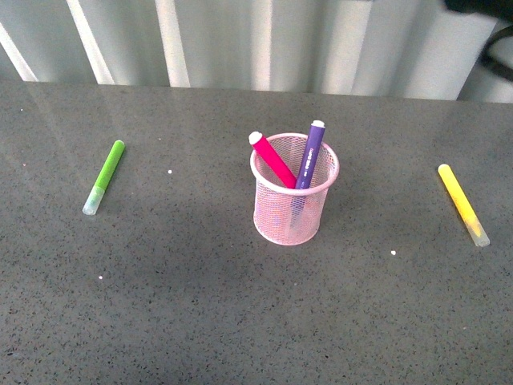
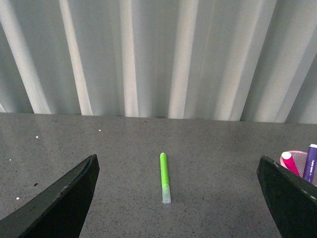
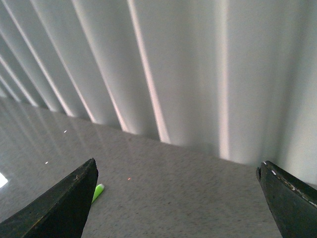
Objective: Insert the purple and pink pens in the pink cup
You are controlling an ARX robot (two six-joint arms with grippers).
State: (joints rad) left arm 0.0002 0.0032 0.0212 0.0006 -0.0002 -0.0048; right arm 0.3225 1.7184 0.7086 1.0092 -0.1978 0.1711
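Left hand (image 2: 176, 198) spread | right hand (image 3: 176, 198) spread | front only: yellow marker (image 1: 462, 204)

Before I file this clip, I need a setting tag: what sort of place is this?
Probably a lab or workshop test bench, not a home desk: a bare dark speckled table, a corrugated pale wall behind it, and only markers and a mesh cup laid out.

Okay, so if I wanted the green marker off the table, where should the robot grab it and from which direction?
Probably mid-barrel, coming straight down from above. The green marker lies flat on the table, apart from the pink cup, so only its top and sides are free. Turn the jaws to close across its width, not along its slanted length. The left gripper, wide open, already looks onto it.
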